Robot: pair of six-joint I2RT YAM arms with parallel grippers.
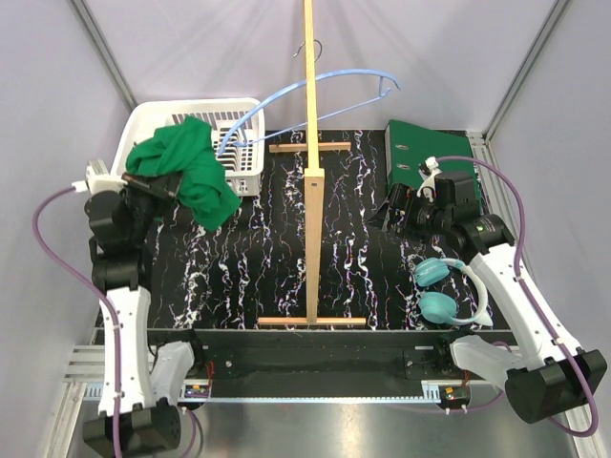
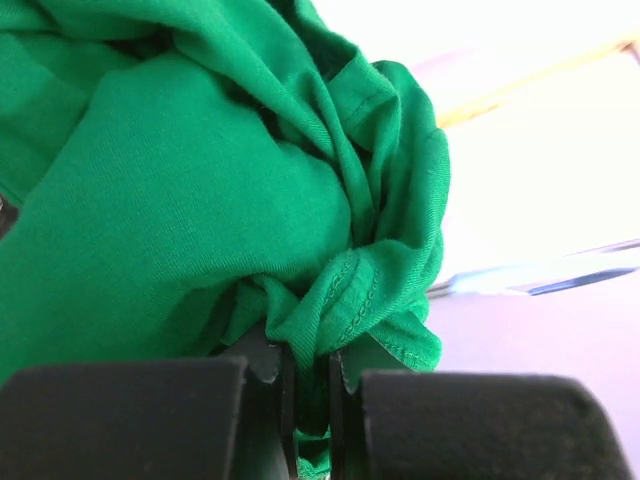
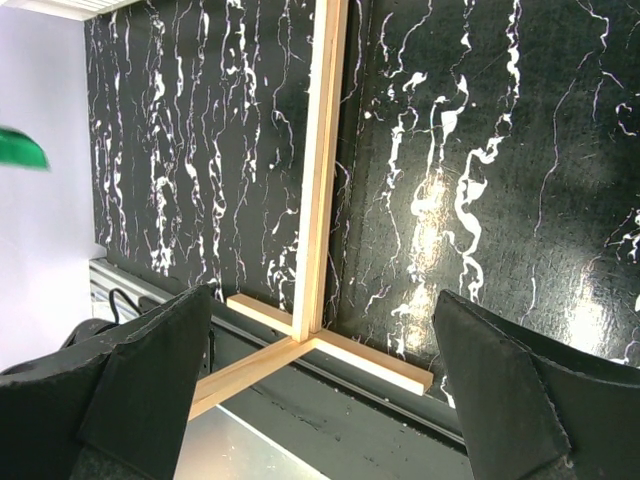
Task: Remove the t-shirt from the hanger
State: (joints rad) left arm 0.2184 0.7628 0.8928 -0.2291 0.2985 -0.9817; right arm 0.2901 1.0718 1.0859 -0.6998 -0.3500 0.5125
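The t-shirt is clamped in a bunch by the closed jaws of the left gripper above the white basket, beside the low end of the hanger, whose long axis is slanted up and rightward across the wooden stand, while the jaws of the right gripper are spread wide and empty.

Left hand is pinched tight on the t-shirt; right hand hovers with jaws wide apart.

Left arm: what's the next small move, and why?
Probably lower the left tool and let go: it is shut on the bunched t-shirt, which hangs free of the bare hanger, by the white basket.
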